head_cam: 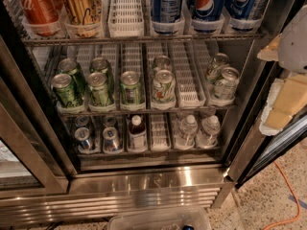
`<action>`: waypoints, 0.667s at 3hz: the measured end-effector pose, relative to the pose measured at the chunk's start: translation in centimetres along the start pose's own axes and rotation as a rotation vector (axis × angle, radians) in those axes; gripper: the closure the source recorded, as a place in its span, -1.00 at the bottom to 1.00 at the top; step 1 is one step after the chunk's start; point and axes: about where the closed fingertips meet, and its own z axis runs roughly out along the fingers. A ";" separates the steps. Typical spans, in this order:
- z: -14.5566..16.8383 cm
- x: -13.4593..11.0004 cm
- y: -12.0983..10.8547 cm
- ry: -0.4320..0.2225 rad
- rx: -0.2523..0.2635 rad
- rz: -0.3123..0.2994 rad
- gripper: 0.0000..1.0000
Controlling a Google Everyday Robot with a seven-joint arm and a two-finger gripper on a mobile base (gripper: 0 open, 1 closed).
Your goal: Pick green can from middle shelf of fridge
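The fridge stands open in front of me. The green can, dull olive with a greyish label and a silver top, stands at the front of the middle shelf, in the third lane from the left. Brighter lime-green cans stand to its left, and white cans with green and red marks stand to its right. My gripper, white and tan, is at the right edge of the view, outside the fridge, well to the right of the green can.
Tall red, gold and blue cans fill the rack above. Small bottles and short cans sit on the rack below. Silvery cans stand at the middle shelf's right. A dark door frame is on the left, an orange cable on the floor.
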 end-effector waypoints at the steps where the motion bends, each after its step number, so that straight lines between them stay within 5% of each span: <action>1: 0.0 0.0 0.0 0.000 0.000 0.000 -1.00; 2: 1.4 -1.6 0.3 -0.045 -0.008 -0.011 -1.00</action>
